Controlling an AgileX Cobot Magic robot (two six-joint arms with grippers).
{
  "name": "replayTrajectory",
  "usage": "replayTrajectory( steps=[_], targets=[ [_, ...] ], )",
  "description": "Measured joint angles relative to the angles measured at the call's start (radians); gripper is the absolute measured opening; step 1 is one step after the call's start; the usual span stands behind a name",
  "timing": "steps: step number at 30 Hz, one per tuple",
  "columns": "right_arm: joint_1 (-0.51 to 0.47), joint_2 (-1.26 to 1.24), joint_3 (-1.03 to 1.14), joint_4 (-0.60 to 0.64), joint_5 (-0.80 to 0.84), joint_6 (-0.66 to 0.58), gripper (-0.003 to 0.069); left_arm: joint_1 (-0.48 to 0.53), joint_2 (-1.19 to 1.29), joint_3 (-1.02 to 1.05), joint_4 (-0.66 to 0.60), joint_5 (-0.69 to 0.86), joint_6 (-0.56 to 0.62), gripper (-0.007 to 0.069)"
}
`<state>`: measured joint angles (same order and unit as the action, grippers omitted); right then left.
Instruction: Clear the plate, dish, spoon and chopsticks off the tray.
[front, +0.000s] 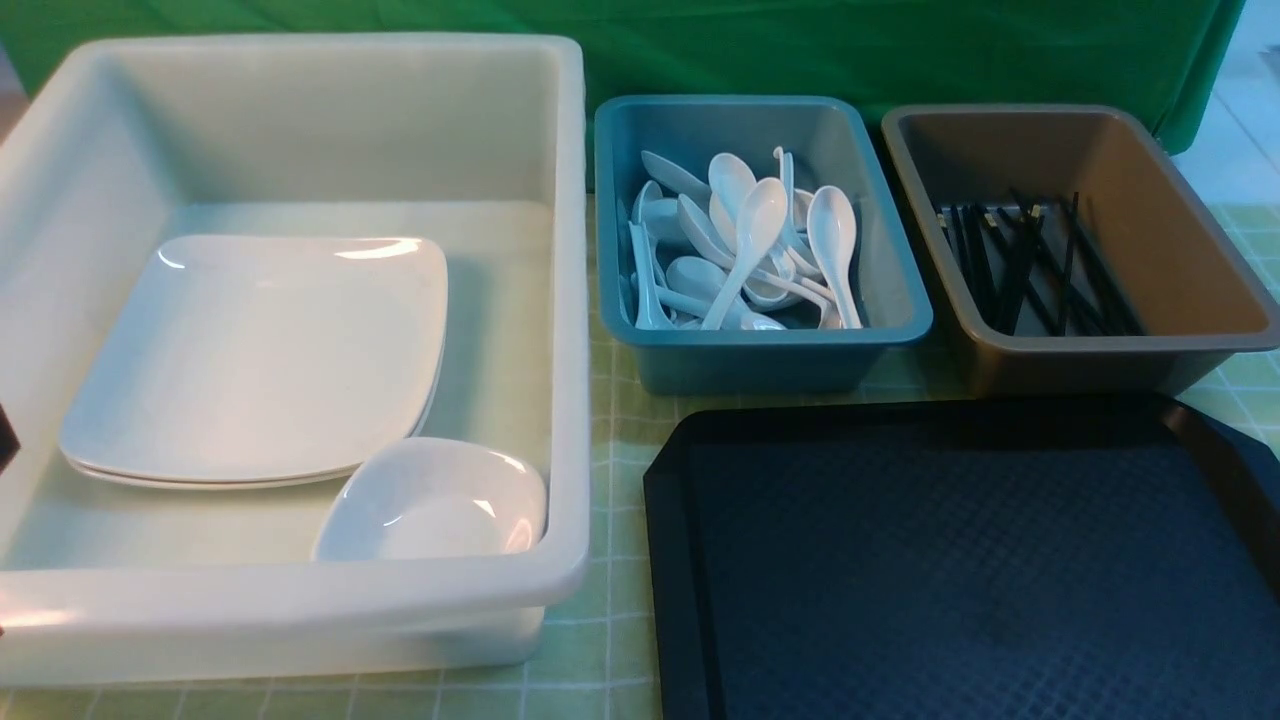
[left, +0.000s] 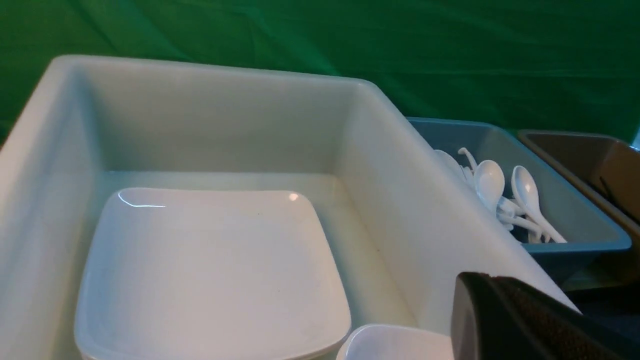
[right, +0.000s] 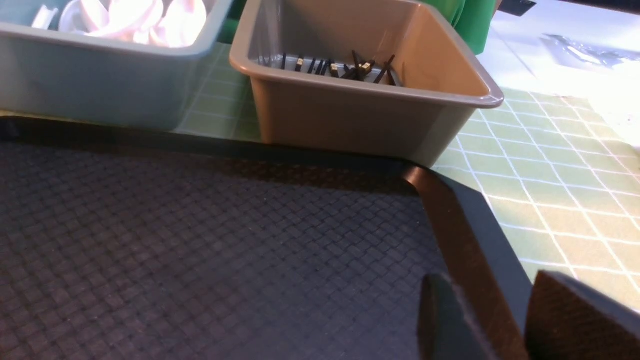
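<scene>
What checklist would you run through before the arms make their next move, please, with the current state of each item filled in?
1. Tray free of tableware: ok, as far as the front and right wrist views reach.
2. Plates stacked flat in the white tub: ok.
3. Small dish inside the tub, at its near right corner: ok.
4. Spoons in the teal bin, chopsticks in the brown bin: ok.
5. Right gripper holding nothing, fingers apart above the tray's rim: ok.
6. Left gripper empty: ok, fingers together with nothing between them.
</scene>
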<state>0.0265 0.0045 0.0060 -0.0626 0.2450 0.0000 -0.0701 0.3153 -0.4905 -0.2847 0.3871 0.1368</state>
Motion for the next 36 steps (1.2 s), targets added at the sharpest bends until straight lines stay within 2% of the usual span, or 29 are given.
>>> replayTrajectory(
  steps=[8, 12, 15, 20, 23, 29, 36],
  targets=[
    [0.0, 0.0, 0.0, 0.0, 0.0, 0.0, 0.0239, 0.0, 0.003, 0.003, 0.04, -0.015, 0.001, -0.0008],
    [0.0, 0.0, 0.0, 0.0, 0.0, 0.0, 0.0239, 0.0, 0.003, 0.093, 0.076, -0.132, -0.04, -0.0008],
    [0.0, 0.0, 0.0, 0.0, 0.0, 0.0, 0.0239, 0.0, -0.046, 0.213, 0.152, -0.224, -0.137, -0.0008],
    [0.0, 0.0, 0.0, 0.0, 0.0, 0.0, 0.0239, 0.01, -0.199, 0.398, 0.32, -0.242, -0.357, -0.0008],
    [0.0, 0.0, 0.0, 0.0, 0.0, 0.0, 0.0239, 0.053, -0.288, 0.479, 0.35, -0.245, -0.419, -0.0008],
    [0.0, 0.001, 0.0, 0.0, 0.0, 0.0, 0.0239, 0.151, -0.313, 0.495, 0.301, -0.186, -0.339, -0.0008],
    [0.0, 0.001, 0.0, 0.0, 0.0, 0.0, 0.0239, 0.15, -0.314, 0.496, 0.297, -0.165, -0.305, -0.0008]
  ],
)
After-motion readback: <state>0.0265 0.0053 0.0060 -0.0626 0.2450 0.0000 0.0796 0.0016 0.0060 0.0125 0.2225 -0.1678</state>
